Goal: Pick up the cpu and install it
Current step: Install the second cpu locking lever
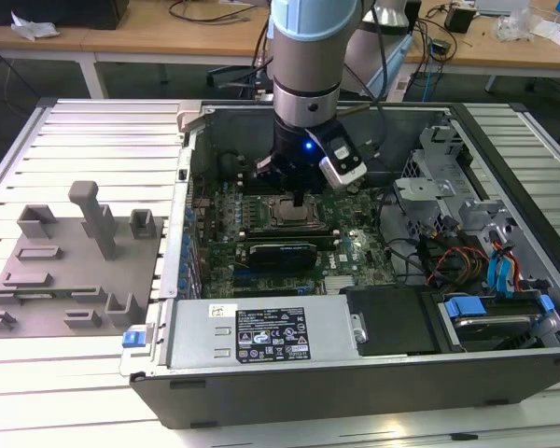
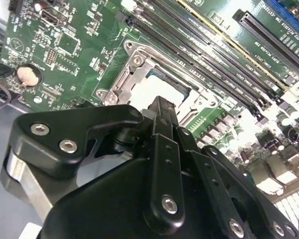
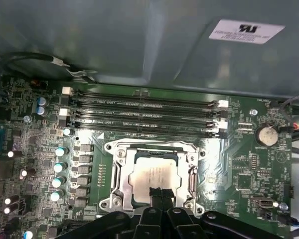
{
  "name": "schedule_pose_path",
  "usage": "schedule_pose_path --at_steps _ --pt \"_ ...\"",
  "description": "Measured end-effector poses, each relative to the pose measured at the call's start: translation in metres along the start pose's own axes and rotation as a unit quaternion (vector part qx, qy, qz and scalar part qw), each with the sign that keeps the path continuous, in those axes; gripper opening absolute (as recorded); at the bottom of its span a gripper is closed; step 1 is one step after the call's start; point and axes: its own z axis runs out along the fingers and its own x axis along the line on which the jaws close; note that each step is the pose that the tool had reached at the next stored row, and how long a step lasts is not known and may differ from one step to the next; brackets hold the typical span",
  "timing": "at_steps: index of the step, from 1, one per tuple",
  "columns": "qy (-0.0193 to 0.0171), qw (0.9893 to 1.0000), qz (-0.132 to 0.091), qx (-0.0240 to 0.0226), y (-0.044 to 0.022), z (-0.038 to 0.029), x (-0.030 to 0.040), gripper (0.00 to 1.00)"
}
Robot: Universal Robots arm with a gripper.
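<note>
One robot arm reaches down into an open computer case [image 1: 504, 373] in the exterior view, its claw [image 1: 301, 199] lowered over the green motherboard [image 1: 355, 247]. Directly beneath the claw [image 3: 158, 192] in the first wrist view, the cpu [image 3: 152, 175] lies flat inside the metal socket frame [image 3: 117, 172], its pale top facing up. The black fingertips [image 3: 159, 193] are pressed together into a single narrow tip at the chip's near edge, gripping nothing; whether that tip touches the chip cannot be told. Beyond the claw, past the socket, run long dark memory slots [image 3: 144, 112]. In the second wrist view the closed claw [image 2: 162, 107] sits over the cpu [image 2: 152, 92], with a round coin battery [image 2: 28, 74] well off to one side. Outside the case, at the exterior view's left, a grey plastic fixture [image 1: 75, 271] sits on the ribbed table [image 1: 103, 140].
</note>
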Motion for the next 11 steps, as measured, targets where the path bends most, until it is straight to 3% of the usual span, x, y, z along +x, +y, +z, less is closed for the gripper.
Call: schedule_pose_path --at_steps 3,11 --pt "0.0000 1.0000 0.000 0.0005 0.0005 -0.0050 -0.0005 0.11" --pt "0.0001 1.0000 0.000 0.0013 0.0005 -0.0051 -0.0005 0.11"
